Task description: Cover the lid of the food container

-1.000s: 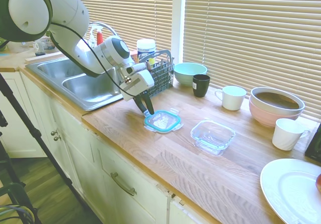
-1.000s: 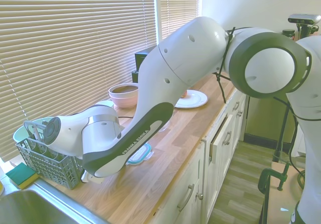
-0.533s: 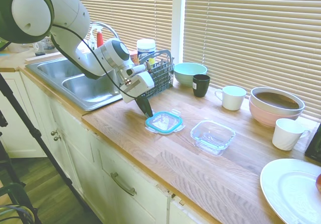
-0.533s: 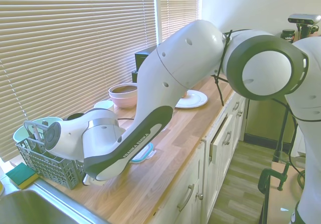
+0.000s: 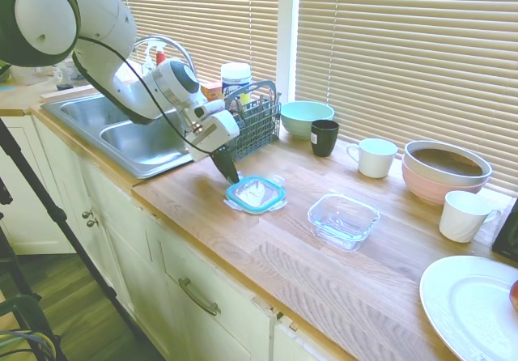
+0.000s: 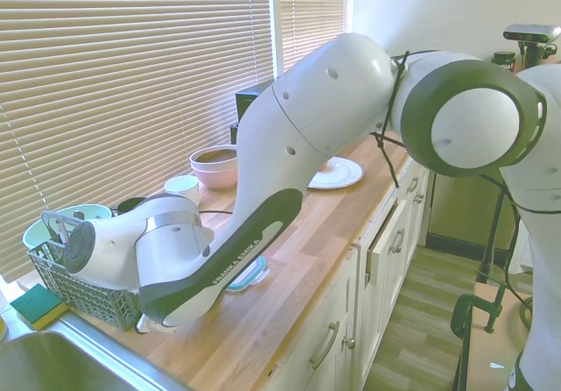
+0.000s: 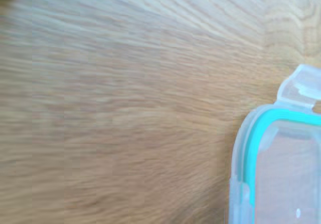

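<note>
- first exterior view shows the gripper (image 5: 229,173) at the sink-side edge of the lid (image 5: 256,193), its dark fingers pointing down and drawn close together at that rim; they look clamped on the lid's edge, though the contact itself is too small to confirm.
- the lid seems tilted, the edge at the fingers raised a little off the wooden counter (image 5: 243,239) and the far edge low, facing the food container (image 5: 343,218).
- taking the food container as the landmark: the lid lies beside it on the sink side, apart from it with a strip of bare counter between; the gripper is further still on that same side, so the lid sits between the fingers and the dish.
- by my reading the coming move turns on this line: the dish lies straight past the lid from the jaws, so the carry runs away from the sink (image 5: 146,138) and along the counter's front edge.
- both lid and dish are rounded squares with no long axis, so only corner alignment matters, and their sides look roughly parallel.
- wrist view shows the teal rim and 1 clear snap tab of the lid (image 7: 281,179) over wood grain; the dish is not in it.
- second exterior view has the arm hiding the fingers; only a sliver of the lid (image 6: 250,277) shows beneath it.
- only 1 arm is present.
</note>
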Tool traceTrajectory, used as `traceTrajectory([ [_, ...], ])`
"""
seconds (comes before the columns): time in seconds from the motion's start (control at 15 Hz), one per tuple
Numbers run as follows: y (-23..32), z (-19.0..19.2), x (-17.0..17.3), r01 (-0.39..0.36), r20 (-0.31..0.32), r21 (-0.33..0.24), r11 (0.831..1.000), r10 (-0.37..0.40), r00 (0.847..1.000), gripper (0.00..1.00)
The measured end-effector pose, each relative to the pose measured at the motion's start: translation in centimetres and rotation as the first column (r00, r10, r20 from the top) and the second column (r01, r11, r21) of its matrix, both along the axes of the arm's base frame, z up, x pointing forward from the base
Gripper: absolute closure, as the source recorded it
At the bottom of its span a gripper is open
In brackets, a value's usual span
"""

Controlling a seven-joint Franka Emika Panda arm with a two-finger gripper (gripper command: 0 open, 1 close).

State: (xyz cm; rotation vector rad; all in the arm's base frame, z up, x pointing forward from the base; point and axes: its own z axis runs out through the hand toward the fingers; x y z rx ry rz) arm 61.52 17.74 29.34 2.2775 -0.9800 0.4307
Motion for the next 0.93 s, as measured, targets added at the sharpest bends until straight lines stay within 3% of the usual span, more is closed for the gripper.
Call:
traceTrajectory([
  [0.4, 1.4, 6.0, -3.3, -0.008, 0.041, 0.103, 0.995, 0.003, 0.999, 1.0],
  [0.8, -1.1, 12.4, -4.8, -0.021, 0.084, 0.233, 0.972, 0.001, 0.996, 1.0],
  [0.93, -1.5, 12.7, -4.7, -0.017, 0.087, 0.238, 0.971, -0.004, 0.996, 1.0],
])
